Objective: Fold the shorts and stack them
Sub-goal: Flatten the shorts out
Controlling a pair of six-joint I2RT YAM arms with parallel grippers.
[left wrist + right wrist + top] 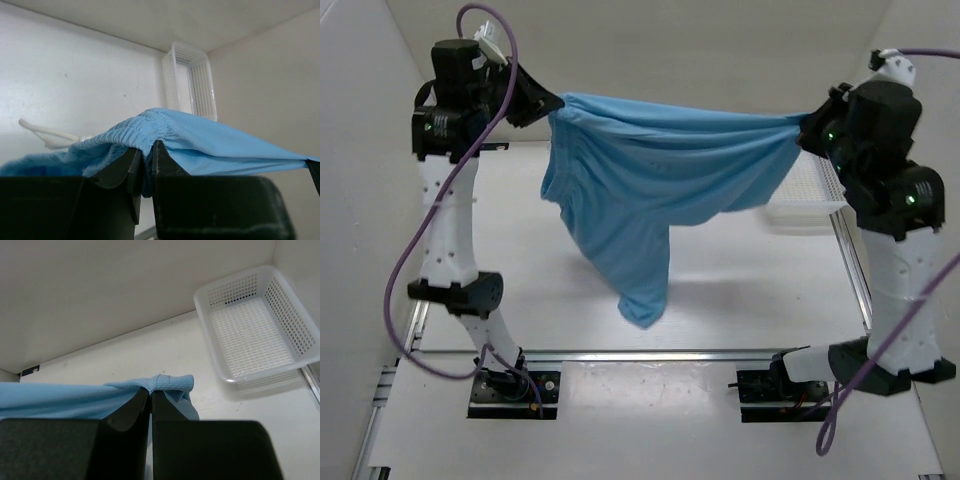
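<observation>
The light blue shorts [650, 190] hang stretched in the air between both arms, high above the white table [740, 290]. My left gripper [552, 103] is shut on the gathered elastic waist at the left end, seen pinched in the left wrist view [148, 147]. My right gripper [804, 124] is shut on a hemmed corner of the fabric at the right end, also shown in the right wrist view [151, 391]. One leg droops low in the middle [642, 300]. The white drawstring [47, 134] dangles in the left wrist view.
A white plastic mesh basket [805, 195] sits at the table's right side, partly behind the right arm; it also shows in the right wrist view [255, 325] and the left wrist view [190, 80]. White walls enclose the table; a metal rail [650, 353] runs along its near edge.
</observation>
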